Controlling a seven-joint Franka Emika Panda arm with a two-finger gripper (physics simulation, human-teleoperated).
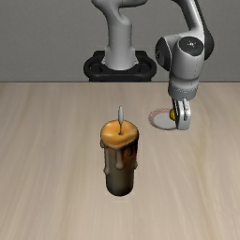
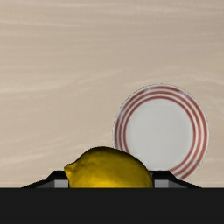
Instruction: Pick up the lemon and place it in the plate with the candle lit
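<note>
Claw (image 1: pixel 180 116) gripping lemon (image 2: pixel 108 170) over bench (image 1: pixel 56 150). Candle (image 1: pixel 120 157) stands apart. Wrist view shows most of striped plate (image 2: pixel 162 129); exterior view hides half.

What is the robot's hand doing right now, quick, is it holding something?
Gripper: closed, its fingers pressing the lemon from both sides and holding it.

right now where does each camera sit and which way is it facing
exterior view: in front of the robot and above, facing down at the table with the candle; shows the arm and gripper.
wrist view: on the hand, facing down at the lemon and the red-ringed plate; shows both fingertips.
shared: the red-ringed plate and the gripper.
</note>
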